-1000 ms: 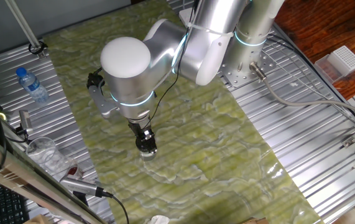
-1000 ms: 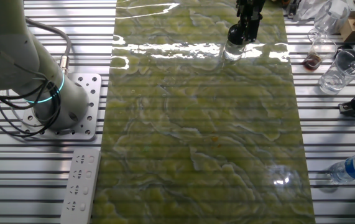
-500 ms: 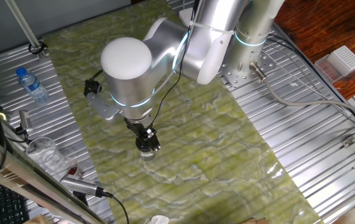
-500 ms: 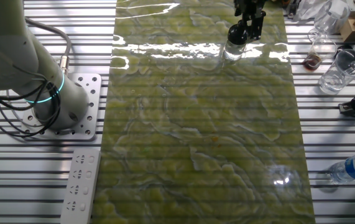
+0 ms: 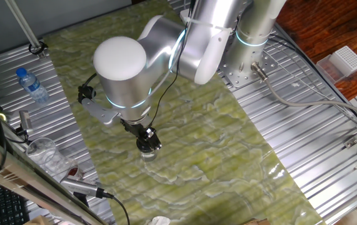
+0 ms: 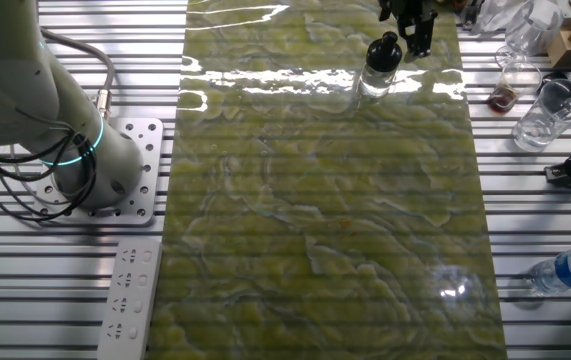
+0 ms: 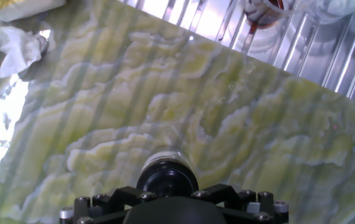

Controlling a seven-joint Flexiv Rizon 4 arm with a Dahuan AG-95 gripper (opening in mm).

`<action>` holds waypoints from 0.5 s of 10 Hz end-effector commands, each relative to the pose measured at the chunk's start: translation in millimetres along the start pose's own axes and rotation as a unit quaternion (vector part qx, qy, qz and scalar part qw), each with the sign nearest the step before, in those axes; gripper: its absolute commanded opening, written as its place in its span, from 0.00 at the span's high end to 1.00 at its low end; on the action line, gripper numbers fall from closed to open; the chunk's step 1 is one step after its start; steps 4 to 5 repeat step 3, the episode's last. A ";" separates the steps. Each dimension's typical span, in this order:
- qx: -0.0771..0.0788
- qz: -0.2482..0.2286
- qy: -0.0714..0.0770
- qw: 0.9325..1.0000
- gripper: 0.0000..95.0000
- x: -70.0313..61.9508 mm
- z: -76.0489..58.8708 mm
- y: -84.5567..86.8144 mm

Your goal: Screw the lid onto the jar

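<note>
1. In the hand view the lid (image 7: 166,179) sits at the bottom centre, just ahead of the claw body, a round black glossy cap with a pale rim of glass showing around its far edge.
2. Both fingers show in the hand view, spread wide on either side of the lid.
3. In the other fixed view the claw (image 6: 412,22) hangs above and slightly to the side of the lid (image 6: 384,48); its dark fingers (image 6: 424,35) appear to stand apart from the cap rather than clamped on it, though they are small and partly cut off by the top edge.
4. In one fixed view the claw (image 5: 145,139) sits directly over the lid (image 5: 147,146), and whether it touches cannot be told.
5. The jar (image 6: 376,80) stands upright on the green marbled mat (image 6: 325,200) that covers the desk (image 6: 55,300), with the lid on its mouth; the jar (image 5: 148,154) is clear glass and hard to pick out from the mat.
6. In the hand view crumpled white paper (image 7: 12,46) lies on the mat, and ribbed metal desk surface beyond it.
7. Off the mat, a blue-capped water bottle (image 5: 32,85) lies on the ribbed metal, and a clear plastic cup (image 6: 550,110) stands near the mat's far end.
</note>
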State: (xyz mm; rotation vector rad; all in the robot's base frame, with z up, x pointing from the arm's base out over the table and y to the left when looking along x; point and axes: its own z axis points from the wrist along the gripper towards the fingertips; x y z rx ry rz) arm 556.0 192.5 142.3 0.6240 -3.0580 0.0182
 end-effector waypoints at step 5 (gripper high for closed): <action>-0.007 -0.003 -0.004 1.000 0.00 0.0 -0.3 0.0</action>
